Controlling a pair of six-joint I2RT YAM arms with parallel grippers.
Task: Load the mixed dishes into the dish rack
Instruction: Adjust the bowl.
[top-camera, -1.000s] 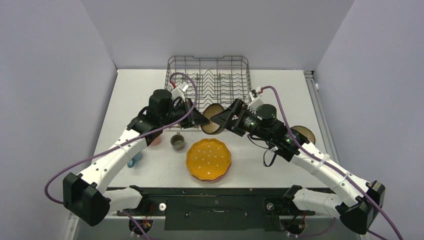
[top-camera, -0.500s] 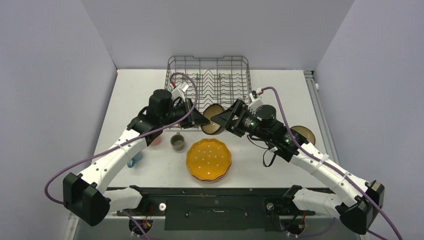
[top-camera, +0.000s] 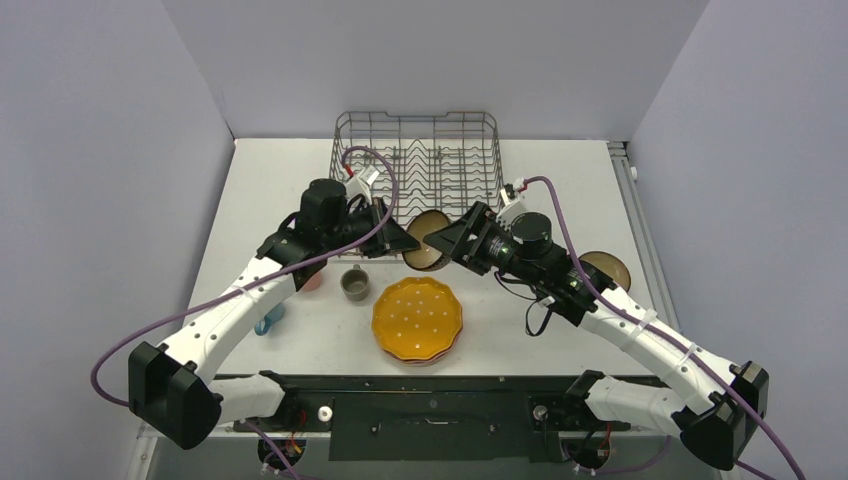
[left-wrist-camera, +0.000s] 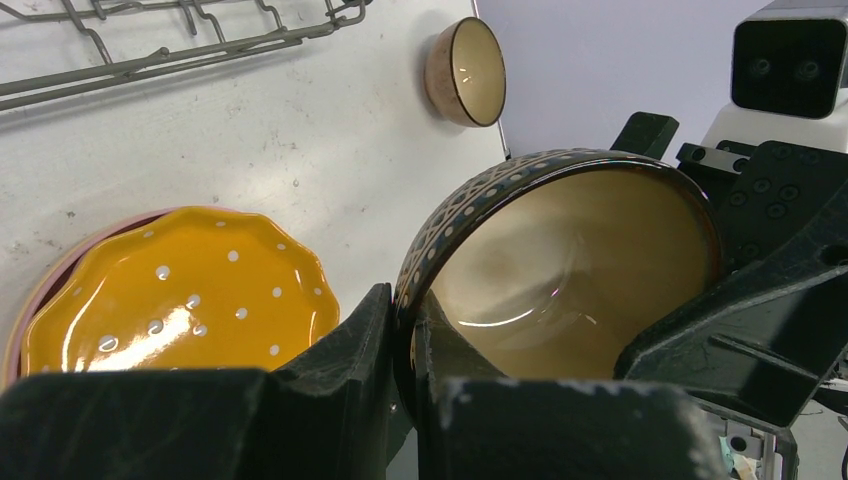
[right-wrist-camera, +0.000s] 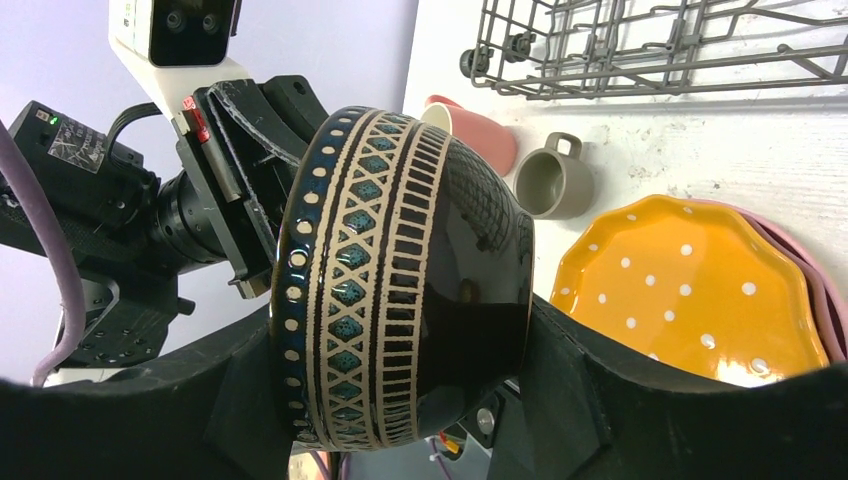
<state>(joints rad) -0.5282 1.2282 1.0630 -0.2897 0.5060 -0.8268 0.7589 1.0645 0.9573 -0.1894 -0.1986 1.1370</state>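
A dark brown bowl (top-camera: 428, 240) with a patterned band and tan inside hangs on its side above the table, in front of the dish rack (top-camera: 416, 150). My left gripper (top-camera: 405, 238) is shut on its rim, one finger inside and one outside, as the left wrist view shows on the bowl (left-wrist-camera: 570, 270). My right gripper (top-camera: 445, 240) reaches in from the right. In the right wrist view its open fingers straddle the bowl (right-wrist-camera: 400, 270) from rim to base, close to both sides. The rack (right-wrist-camera: 650, 50) holds no dishes that I can see.
The scalloped yellow dotted plate (top-camera: 417, 317) lies on pink plates (right-wrist-camera: 815, 280) near the front. A grey-green cup (top-camera: 354, 284), a pink cup (top-camera: 312, 283) and a blue mug (top-camera: 268, 320) stand at the left. A terracotta bowl (top-camera: 607, 268) sits at the right.
My right gripper has stayed around the bowl and its fingers have narrowed toward it. The left gripper and the bowl have stayed in place.
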